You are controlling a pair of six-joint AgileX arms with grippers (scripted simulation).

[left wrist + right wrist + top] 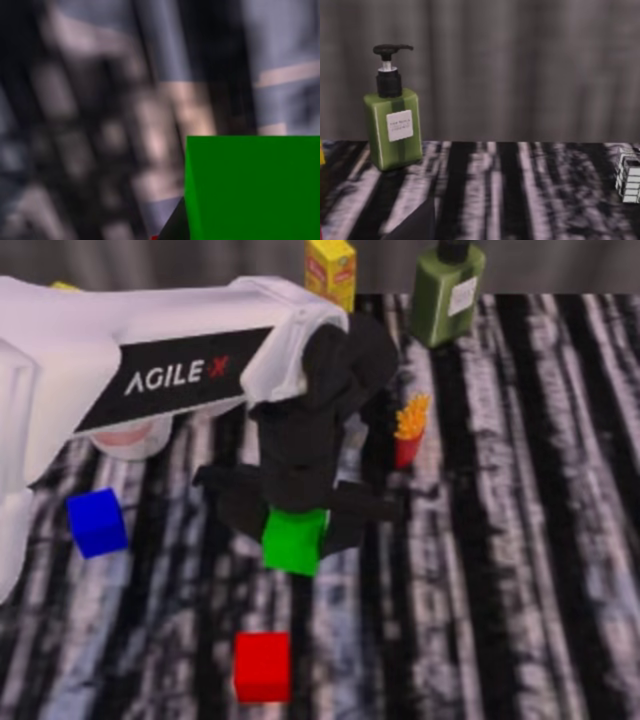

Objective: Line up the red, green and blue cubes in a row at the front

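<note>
The green cube (295,539) sits clamped between the left gripper's (297,522) fingers, behind the red cube (262,665).

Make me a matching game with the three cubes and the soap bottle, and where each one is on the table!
Things:
1. red cube
2. green cube
3. blue cube
4. green soap bottle

Places:
A. at the back edge, towards the right
B. under the left end effector
C. nearest the front edge
D. far left, alone

Pairs: 1-C, 2-B, 3-D, 4-A
</note>
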